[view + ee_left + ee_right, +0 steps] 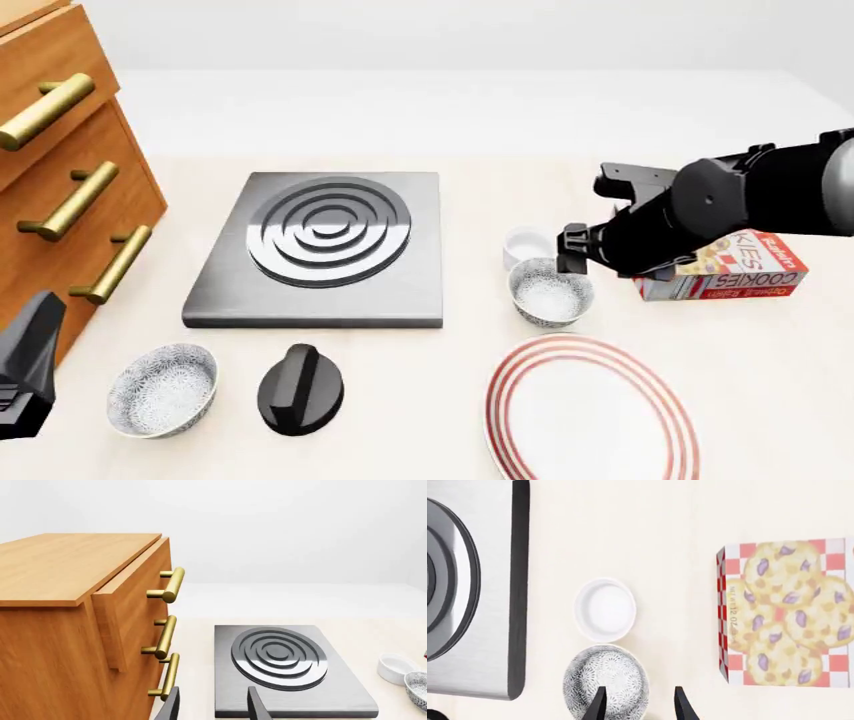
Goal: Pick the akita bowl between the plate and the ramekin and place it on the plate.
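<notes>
- Sitting on the bench [747, 370], the akita bowl [550, 292] lies between the ramekin [526, 243] and the plate [594, 412], touching the ramekin.
- Right hand [639, 705] hovers open above the bowl's rim, one finger over its inside.
- Left hand [213, 707] hangs open, empty, near the stove plate [287, 672].
- Risk: closing off-centre could nudge the ramekin or tip the bowl.

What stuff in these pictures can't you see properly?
- Right end effector: front view, the arm's own body hides its fingers; right wrist view cuts them at the edge.
- Plate: front view, its near part is cut by the edge.
- Cookie box: front view, partly behind the right arm.
- Left end effector: left wrist view, only fingertips show.
- Akita bowl: right wrist view, cut by the edge.
</notes>
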